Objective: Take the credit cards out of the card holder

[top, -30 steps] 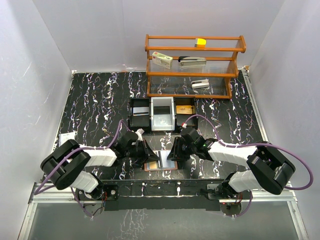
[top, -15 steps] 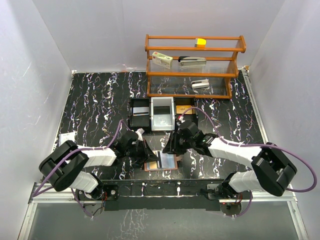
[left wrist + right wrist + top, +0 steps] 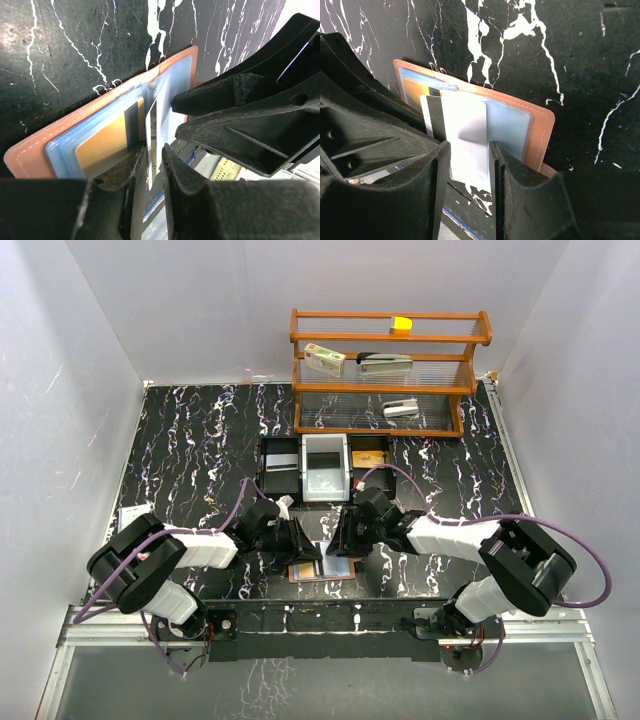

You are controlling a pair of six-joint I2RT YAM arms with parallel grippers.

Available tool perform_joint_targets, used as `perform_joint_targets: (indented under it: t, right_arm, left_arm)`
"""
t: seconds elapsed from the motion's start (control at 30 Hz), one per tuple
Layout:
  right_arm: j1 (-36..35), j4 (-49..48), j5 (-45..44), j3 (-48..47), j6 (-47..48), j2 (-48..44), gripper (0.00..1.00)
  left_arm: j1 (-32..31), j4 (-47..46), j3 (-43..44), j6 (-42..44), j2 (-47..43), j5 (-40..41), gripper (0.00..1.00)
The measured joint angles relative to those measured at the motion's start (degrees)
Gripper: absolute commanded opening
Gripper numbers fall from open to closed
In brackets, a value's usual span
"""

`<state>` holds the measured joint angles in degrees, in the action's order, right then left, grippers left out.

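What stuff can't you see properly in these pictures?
- Top view: the card holder is partly covered by both arms' jaws.
- Right wrist view: the white card has its near end hidden by the right jaws. Whether they pinch it is unclear.
- Left wrist view: the gold card has its lower edge behind the left jaws.
- No card's writing is readable, as none is in view.

Top view is taken from high above the near edge, tilted down and forward; the whole worktop (image 3: 190, 450) is covered from far off. Left wrist view is aimed along the left pincer (image 3: 152, 160), very near the surface. Right wrist view is aimed along the right pincer (image 3: 468, 150), equally near. The card holder (image 3: 322, 571) is shared by all three views; the opposite pincer is caught in each wrist view.
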<state>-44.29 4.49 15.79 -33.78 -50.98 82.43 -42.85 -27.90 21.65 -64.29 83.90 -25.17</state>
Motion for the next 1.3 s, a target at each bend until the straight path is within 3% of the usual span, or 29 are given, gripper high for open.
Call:
perform_joint_targets:
  t: [0.2, 0.53, 0.87, 1.13, 1.27, 1.3]
  right_arm:
    - [0.00, -2.03, -0.39, 1.77, -1.09, -1.09, 0.35]
    - [-0.04, 1.11, -1.05, -0.09, 0.24, -1.07, 0.35]
    - [-0.61, 2.99, -0.61, -4.28, 0.52, -2.82, 0.35]
    - [-0.76, 2.62, 0.46, -5.03, 0.52, -1.22, 0.32]
    - [-0.76, 2.62, 0.13, -3.43, 0.28, 0.02, 0.32]
    - [-0.76, 2.62, -0.02, -2.84, 0.22, 0.13, 0.32]
  left_arm:
    - [0.00, -1.75, 0.02, -0.59, 1.42, -1.03, 0.00]
    - [0.00, 5.92, 0.11, 1.31, -6.91, 2.58, 0.00]
    - [0.00, 7.15, 0.61, 2.80, -5.92, 2.84, 0.00]
    - [0.00, 6.93, 0.61, 2.80, -5.68, 2.60, 0.15]
    - [0.02, 5.49, 0.68, 2.82, -3.67, 1.38, 0.17]
    - [0.02, 5.03, 0.79, 2.82, -2.80, 0.83, 0.14]
